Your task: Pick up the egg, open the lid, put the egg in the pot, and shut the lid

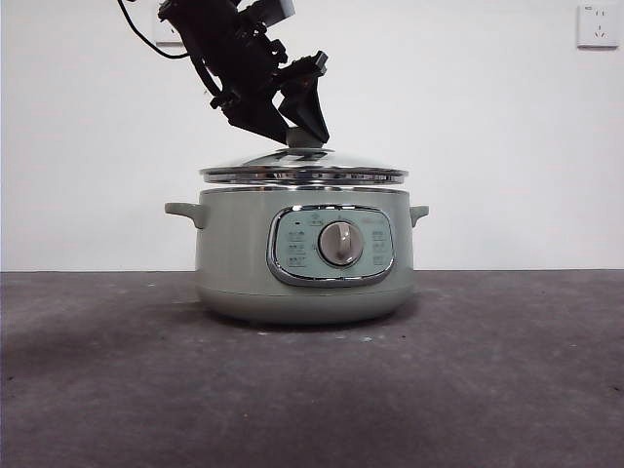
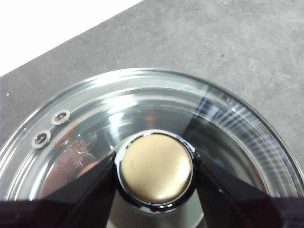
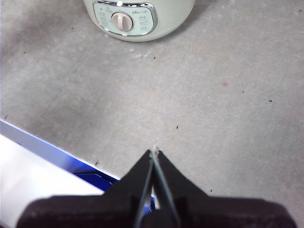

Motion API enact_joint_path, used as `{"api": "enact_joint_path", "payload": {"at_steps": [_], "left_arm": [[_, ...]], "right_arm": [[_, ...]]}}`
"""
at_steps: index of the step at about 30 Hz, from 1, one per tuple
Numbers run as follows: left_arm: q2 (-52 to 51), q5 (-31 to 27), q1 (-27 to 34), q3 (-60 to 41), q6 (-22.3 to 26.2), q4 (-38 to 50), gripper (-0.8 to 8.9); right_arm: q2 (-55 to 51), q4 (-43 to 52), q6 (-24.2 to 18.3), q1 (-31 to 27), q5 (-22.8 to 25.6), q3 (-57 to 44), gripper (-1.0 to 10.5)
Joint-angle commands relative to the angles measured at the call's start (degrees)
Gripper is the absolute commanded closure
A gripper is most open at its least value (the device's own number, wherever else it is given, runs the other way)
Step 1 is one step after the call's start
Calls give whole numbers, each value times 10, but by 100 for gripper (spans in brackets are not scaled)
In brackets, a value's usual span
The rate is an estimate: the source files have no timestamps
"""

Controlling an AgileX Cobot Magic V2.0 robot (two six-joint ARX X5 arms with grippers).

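Note:
The sage-green pot [image 1: 304, 263] stands at the middle of the dark table, its control panel and silver dial [image 1: 340, 243] facing me. The glass lid [image 1: 304, 174] with a chrome rim is held just above it. My left gripper [image 1: 304, 136] comes down from the upper left, and its jaws press on both sides of the lid's knob [image 2: 155, 167]. The lid [image 2: 228, 137] fills the left wrist view. My right gripper [image 3: 154, 153] is shut and empty above bare table, well away from the pot [image 3: 137, 19]. The egg is partly in view through the lid, inside the pot.
A white wall stands behind the table, with a socket [image 1: 597, 24] at the top right. A blue-edged white surface [image 3: 42, 166] lies beside the table near the right gripper. The table [image 1: 507, 370] is dark grey.

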Motion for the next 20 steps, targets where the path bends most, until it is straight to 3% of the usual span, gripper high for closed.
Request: {"api": "enact_joint_path", "payload": {"at_steps": [1, 8, 20], "left_arm": [[-12, 5, 2, 2, 7, 23, 820], [6, 33, 11, 0, 0, 25, 820], [32, 33, 9, 0, 0, 29, 820]], "right_arm": [[-1, -15, -3, 1, 0, -5, 958], [-1, -15, -2, 1, 0, -5, 958], [-1, -15, -2, 1, 1, -5, 958]]}}
